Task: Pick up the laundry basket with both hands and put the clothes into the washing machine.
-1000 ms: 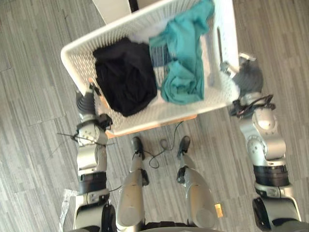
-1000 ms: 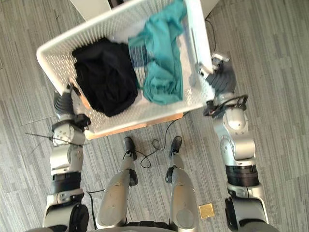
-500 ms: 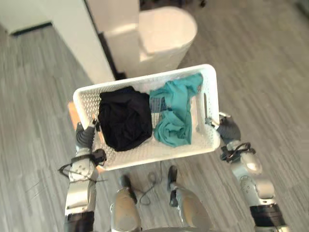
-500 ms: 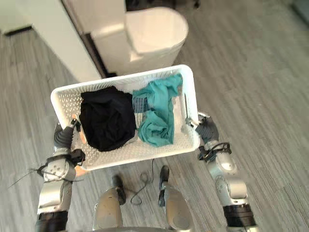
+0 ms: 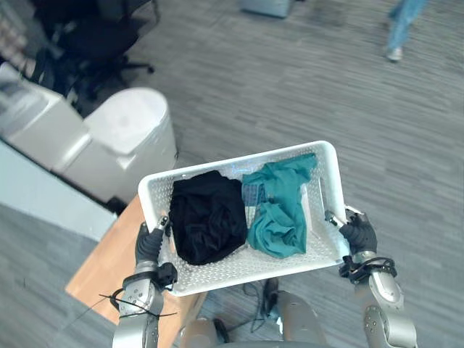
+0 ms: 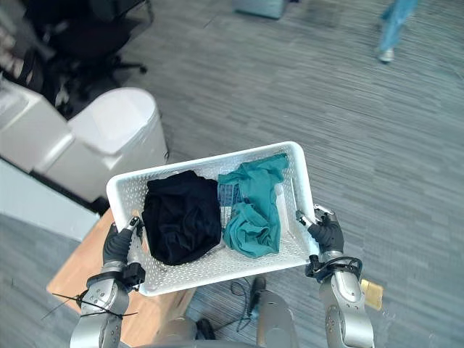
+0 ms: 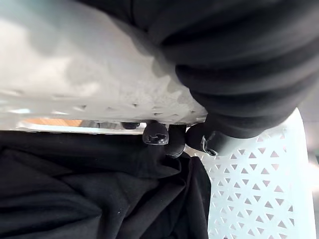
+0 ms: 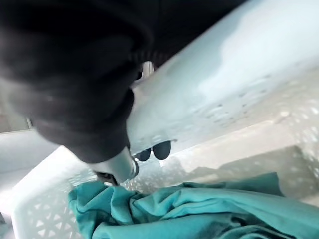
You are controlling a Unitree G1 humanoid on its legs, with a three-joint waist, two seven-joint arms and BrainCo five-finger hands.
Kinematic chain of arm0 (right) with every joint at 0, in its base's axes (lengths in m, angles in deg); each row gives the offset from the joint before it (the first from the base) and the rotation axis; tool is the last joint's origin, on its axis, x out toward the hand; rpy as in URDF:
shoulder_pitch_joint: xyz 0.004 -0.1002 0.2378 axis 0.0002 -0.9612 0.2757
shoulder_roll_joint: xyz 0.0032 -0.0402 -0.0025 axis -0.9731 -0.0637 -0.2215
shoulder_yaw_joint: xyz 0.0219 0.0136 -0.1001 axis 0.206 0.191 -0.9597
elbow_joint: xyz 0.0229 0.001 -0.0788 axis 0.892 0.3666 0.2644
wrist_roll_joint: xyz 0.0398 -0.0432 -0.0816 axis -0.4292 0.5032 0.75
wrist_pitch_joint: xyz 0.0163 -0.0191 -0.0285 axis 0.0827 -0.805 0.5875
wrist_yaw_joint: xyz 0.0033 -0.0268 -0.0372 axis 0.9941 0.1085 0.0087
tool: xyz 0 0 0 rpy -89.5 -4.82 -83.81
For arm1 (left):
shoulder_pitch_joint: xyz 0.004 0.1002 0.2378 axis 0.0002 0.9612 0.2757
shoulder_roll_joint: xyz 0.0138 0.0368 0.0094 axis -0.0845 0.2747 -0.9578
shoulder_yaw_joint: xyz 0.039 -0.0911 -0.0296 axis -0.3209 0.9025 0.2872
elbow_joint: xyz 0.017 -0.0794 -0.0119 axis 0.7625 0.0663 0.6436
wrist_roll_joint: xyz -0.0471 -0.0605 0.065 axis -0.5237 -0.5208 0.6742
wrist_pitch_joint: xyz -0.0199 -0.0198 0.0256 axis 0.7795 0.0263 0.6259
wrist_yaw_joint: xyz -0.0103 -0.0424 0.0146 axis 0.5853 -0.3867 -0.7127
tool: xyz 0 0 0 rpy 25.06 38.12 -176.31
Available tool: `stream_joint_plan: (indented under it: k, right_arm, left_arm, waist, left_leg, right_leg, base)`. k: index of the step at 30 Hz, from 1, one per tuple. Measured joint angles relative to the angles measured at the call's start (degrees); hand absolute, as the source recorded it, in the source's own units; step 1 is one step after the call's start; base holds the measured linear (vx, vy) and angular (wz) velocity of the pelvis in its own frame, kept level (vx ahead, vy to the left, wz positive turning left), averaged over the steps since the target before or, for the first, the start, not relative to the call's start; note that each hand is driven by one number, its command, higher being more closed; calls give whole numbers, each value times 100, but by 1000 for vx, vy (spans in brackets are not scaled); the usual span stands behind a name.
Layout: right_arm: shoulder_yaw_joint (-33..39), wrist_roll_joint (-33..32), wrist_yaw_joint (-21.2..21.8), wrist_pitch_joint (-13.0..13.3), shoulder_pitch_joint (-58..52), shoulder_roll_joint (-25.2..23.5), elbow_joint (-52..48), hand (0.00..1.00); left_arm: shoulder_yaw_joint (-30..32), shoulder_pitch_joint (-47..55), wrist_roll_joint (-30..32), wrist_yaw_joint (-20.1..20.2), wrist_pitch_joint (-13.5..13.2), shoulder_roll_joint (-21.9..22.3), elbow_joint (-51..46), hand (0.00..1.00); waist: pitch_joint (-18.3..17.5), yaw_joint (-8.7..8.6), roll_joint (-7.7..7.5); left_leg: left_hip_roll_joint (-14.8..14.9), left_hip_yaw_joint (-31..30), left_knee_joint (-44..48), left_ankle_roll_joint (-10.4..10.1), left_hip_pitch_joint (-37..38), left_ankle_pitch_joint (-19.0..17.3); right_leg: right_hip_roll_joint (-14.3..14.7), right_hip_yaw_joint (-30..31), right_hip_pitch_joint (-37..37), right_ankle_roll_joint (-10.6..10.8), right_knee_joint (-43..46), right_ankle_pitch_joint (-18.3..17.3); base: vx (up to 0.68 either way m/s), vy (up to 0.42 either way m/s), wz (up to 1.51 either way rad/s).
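Note:
I hold a white perforated laundry basket (image 5: 239,161) up in front of me by its two short ends. A black garment (image 5: 206,225) lies in its left half and a teal garment (image 5: 279,210) in its right half. My left hand (image 5: 148,245) grips the left rim; its dark fingertips (image 7: 157,134) hook over the edge just above the black cloth (image 7: 89,194). On the right rim my right hand (image 5: 359,233) does the same, with fingertips (image 8: 159,149) curled inside near the teal cloth (image 8: 199,209).
A white round-topped appliance (image 5: 127,141) stands ahead to the left, beside a white cabinet (image 5: 36,123). A low wooden table (image 5: 109,268) lies under the basket's left end. A black office chair (image 5: 94,36) stands far left. A person's legs (image 5: 402,29) show far right.
The whole picture has shifted as the camera moved, and more of the room ahead shows. The basket stays in both hands, with the clothes lying as before.

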Motion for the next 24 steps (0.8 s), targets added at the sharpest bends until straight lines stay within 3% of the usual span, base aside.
stream_joint_plan:
  k: [2, 5, 6, 8, 10, 12, 13, 14, 15, 16, 17, 19, 20, 21, 22, 24]
  right_arm:
    - [-92, 103, 1, 0, 324, -46, 167, 100]
    - [-219, 246, -68, -12, 665, -60, 404, 100]
    - [-225, 264, -102, -14, 708, -63, 425, 100]
    - [-211, 284, -142, -30, 700, -21, 487, 100]
    - [-281, 309, -157, -40, 700, 24, 494, 100]
    - [-311, 308, -161, -50, 699, 33, 494, 100]
    - [-358, 309, -163, -67, 705, 28, 495, 100]
    - [-406, 306, -186, -67, 726, 51, 517, 100]
    - [-411, 306, -187, -66, 734, 60, 524, 100]
    - [-421, 306, -217, -59, 855, 136, 619, 100]
    - [-439, 305, -218, -60, 925, 185, 680, 100]
    - [-468, 281, -215, -60, 957, 252, 760, 100]
    - [-490, 233, -217, -62, 927, 287, 826, 100]
    - [-511, 229, -230, -67, 890, 239, 840, 100]
    - [-508, 192, -230, -66, 862, 241, 826, 100]
    - [-512, 184, -234, -67, 875, 243, 829, 100]
  left_arm:
    - [170, -30, -16, -9, -11, 13, -9, 100]
    - [328, -45, -44, -36, -8, 95, -8, 100]
    - [328, -60, -53, -43, -8, 97, -5, 100]
    - [300, -62, -56, -32, 7, 168, 24, 100]
    - [312, -43, -79, -35, 8, 207, 146, 100]
    - [325, -34, -83, -46, 7, 198, 164, 100]
    - [331, -38, -85, -47, 6, 190, 179, 100]
    - [337, -49, -108, -52, -2, 194, 239, 100]
    - [335, -46, -119, -52, -4, 202, 252, 100]
    - [305, -35, -221, -53, -17, 239, 266, 100]
    - [308, -22, -228, -72, -18, 285, 271, 100]
    - [301, -3, -252, -74, -23, 321, 323, 100]
    - [286, 10, -255, -75, -22, 323, 376, 100]
    - [287, 33, -255, -76, -22, 261, 383, 100]
    - [273, 54, -301, -87, -23, 195, 380, 100]
    - [274, 72, -324, -134, -23, 193, 379, 100]
  waist:
    - [-120, 57, 9]
    - [-245, 149, -88]
    - [-247, 166, -92]
    - [-292, 144, -19]
    - [-376, 99, -4]
    - [-426, 83, -48]
    - [-422, 90, -85]
    - [-414, 113, -168]
    - [-406, 125, -186]
    - [-399, 244, -259]
    - [-403, 274, -251]
    - [-407, 340, -223]
    - [-412, 397, -205]
    - [-444, 375, -294]
    - [-482, 352, -364]
    - [-485, 390, -371]
  left_leg:
    - [23, 591, -79, 34, 20, 53]
    - [180, 1269, -5, -80, -115, 118]
    - [232, 1367, 22, -126, -153, 147]
    - [402, 1450, -36, -334, -176, 280]
    - [738, 1482, -87, -578, -51, 428]
    - [1062, 1412, 278, -689, 12, 507]
    - [1201, 1272, 647, -606, -62, 553]
    - [1216, 661, 1179, -520, -361, 554]
    - [1192, 532, 1181, -540, -390, 537]
    - [709, -667, 1069, -527, -729, 450]
    - [396, -1400, 930, -547, -1039, 461]
    - [59, -1753, 355, -686, -1301, 614]
    - [-27, -1585, -12, -367, -1312, 988]
    - [-103, -1526, -101, -381, -1238, 1019]
    - [-289, -1493, -354, -272, -1113, 1097]
    - [-492, -1476, -534, -143, -1047, 1177]
  right_leg:
    - [-387, -283, 390, 226, 394, -556]
    - [-759, -371, 751, 644, -181, -689]
    - [-691, -451, 718, 870, -315, -612]
    - [-362, -446, 726, 914, -661, -418]
    - [282, -133, 911, 739, -1433, -92]
    - [736, 180, 1187, 567, -2102, 210]
    - [804, 289, 1294, 531, -2231, 240]
    - [800, 548, 1411, 523, -2300, 245]
    - [785, 593, 1416, 511, -2302, 252]
    - [710, 943, 1436, 515, -2299, 255]
    - [686, 1091, 1445, 532, -2299, 266]
    - [658, 1241, 1485, 603, -2305, 302]
    - [667, 1274, 1572, 738, -2318, 288]
    - [604, 1282, 1588, 790, -2338, 274]
    - [447, 1262, 1596, 889, -2404, 340]
    - [281, 1258, 1679, 1005, -2576, 421]
  base:
    - [-159, -6, -134]
    - [-85, -139, -126]
    - [-26, -221, -99]
    - [27, -209, -71]
    - [83, -243, -96]
    - [90, -224, -102]
    - [65, -174, -107]
    - [27, -56, -62]
    - [35, 1, -110]
    - [59, 69, -104]
    - [70, 83, -112]
    - [96, 168, -67]
    - [137, 204, -46]
    - [172, 202, -4]
    - [123, 122, 24]
    - [101, 180, 24]
